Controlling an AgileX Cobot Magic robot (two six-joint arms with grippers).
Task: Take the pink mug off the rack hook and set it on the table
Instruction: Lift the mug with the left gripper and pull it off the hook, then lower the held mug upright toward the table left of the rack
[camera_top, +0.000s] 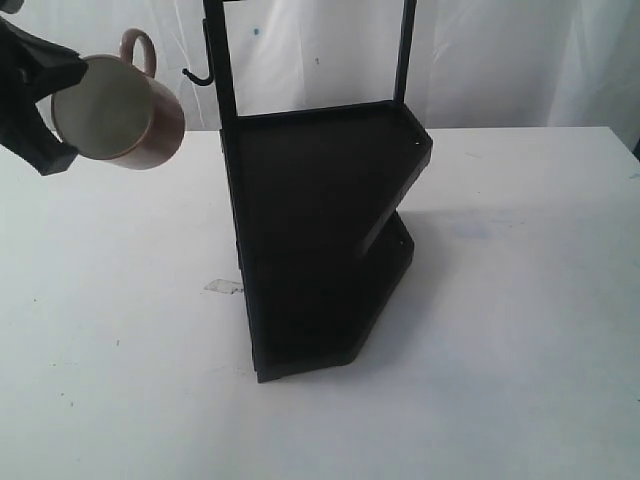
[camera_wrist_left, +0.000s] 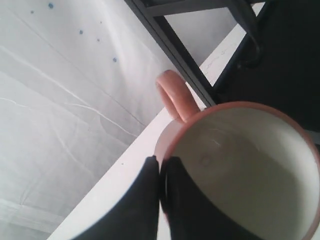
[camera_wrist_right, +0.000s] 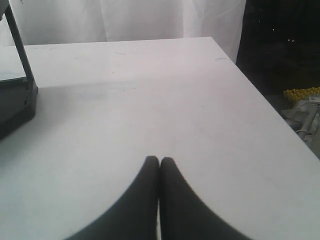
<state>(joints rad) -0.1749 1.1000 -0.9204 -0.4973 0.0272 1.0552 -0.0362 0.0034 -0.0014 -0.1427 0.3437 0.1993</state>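
Note:
The pink mug (camera_top: 125, 112) hangs in the air at the far left of the exterior view, tipped on its side with its cream inside facing the camera and its handle (camera_top: 140, 48) up. My left gripper (camera_top: 55, 105) is shut on its rim; in the left wrist view the two fingers (camera_wrist_left: 161, 167) pinch the mug's (camera_wrist_left: 250, 165) wall. The rack hook (camera_top: 198, 72) juts bare from the black rack's post (camera_top: 222, 60), to the right of the mug and apart from it. My right gripper (camera_wrist_right: 159, 161) is shut with nothing in it above the white table (camera_wrist_right: 150, 100).
The black two-shelf rack (camera_top: 320, 230) stands mid-table. A small scrap (camera_top: 222, 286) lies on the table (camera_top: 500, 300) left of its base. The table's edge (camera_wrist_right: 260, 95) runs near the right gripper, with dark clutter beyond.

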